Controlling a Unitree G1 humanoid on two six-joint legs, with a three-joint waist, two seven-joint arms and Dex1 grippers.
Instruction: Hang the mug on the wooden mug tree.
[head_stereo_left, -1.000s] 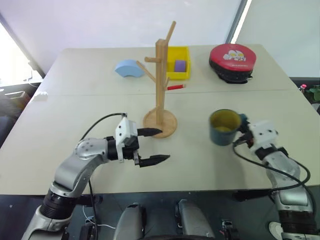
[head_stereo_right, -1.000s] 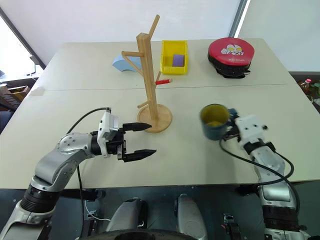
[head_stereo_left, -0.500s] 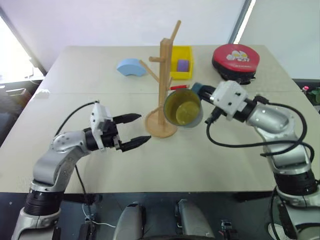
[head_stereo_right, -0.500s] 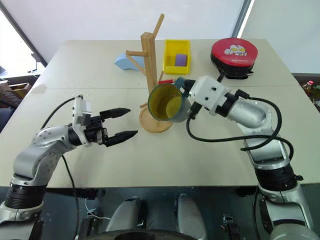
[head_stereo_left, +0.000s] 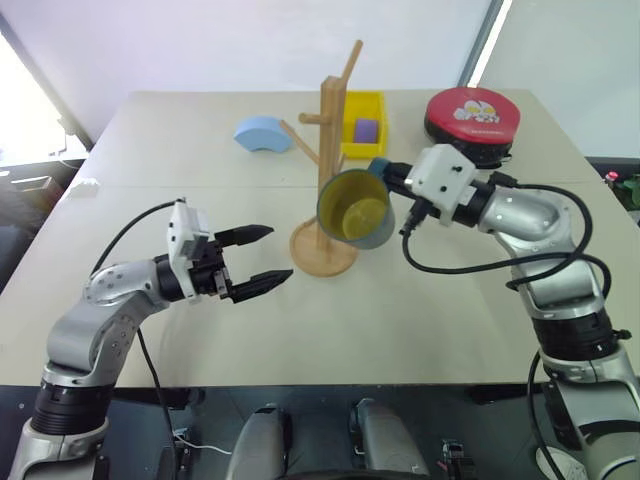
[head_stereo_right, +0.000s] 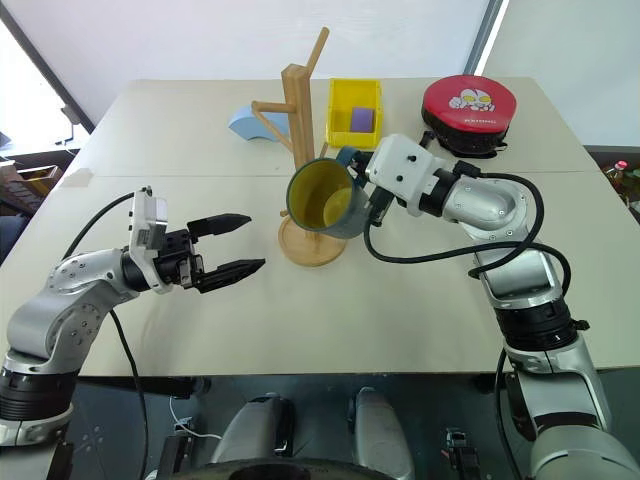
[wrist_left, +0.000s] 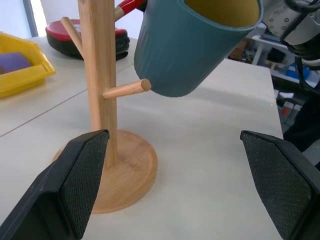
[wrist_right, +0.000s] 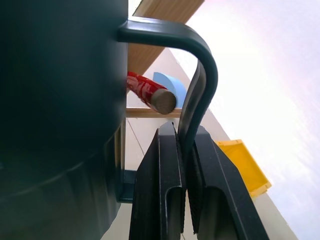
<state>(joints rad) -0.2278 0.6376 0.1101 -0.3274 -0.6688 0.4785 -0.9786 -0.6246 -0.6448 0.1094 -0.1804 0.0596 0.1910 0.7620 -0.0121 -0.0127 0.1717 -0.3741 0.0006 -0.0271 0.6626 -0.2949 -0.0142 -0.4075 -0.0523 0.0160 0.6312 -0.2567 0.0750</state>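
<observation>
Your right gripper (wrist_right: 186, 165) is clamped on the loop handle of the mug (head_stereo_left: 355, 209), which hangs in the air tipped on its side, mouth toward you, just in front of the wooden mug tree (head_stereo_left: 332, 150). The red-tipped peg (wrist_right: 150, 95) lies inside the handle loop — in my judgement, through it. Your left gripper (head_stereo_left: 262, 256) stands wide apart and empty, well off to the left.
</observation>
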